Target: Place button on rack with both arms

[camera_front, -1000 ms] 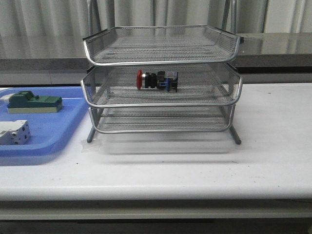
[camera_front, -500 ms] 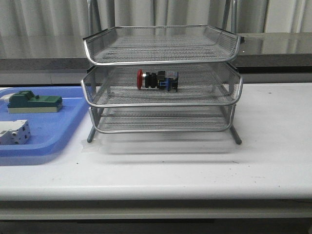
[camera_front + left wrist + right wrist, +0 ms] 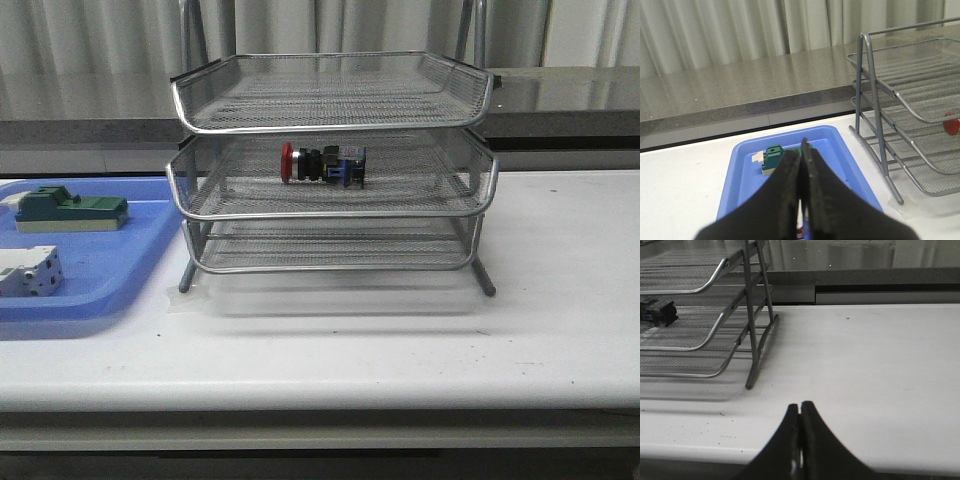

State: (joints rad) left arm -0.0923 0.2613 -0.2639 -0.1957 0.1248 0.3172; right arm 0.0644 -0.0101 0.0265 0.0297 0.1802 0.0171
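One rack (image 3: pixel 333 160), three wire tiers. One blue tray (image 3: pixel 95 262) left of rack, holding one green block (image 3: pixel 70 210), one white block (image 3: pixel 28 271). One button (image 3: pixel 322 164) lay on rack's middle tier. Left gripper (image 3: pixel 801 167) and right gripper (image 3: pixel 800 416), fingers pressed together, empty.

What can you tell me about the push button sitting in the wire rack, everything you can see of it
The button lies on its side on the middle tier of the silver wire-mesh rack, roughly centred on that tray. Its red mushroom head points toward the robot's left, followed by a silver collar, a black body and a blue rear block at the right end. It looks like plastic with a metal collar. Only the mesh beneath touches it; no end effector is near. The left wrist view catches just the red head.
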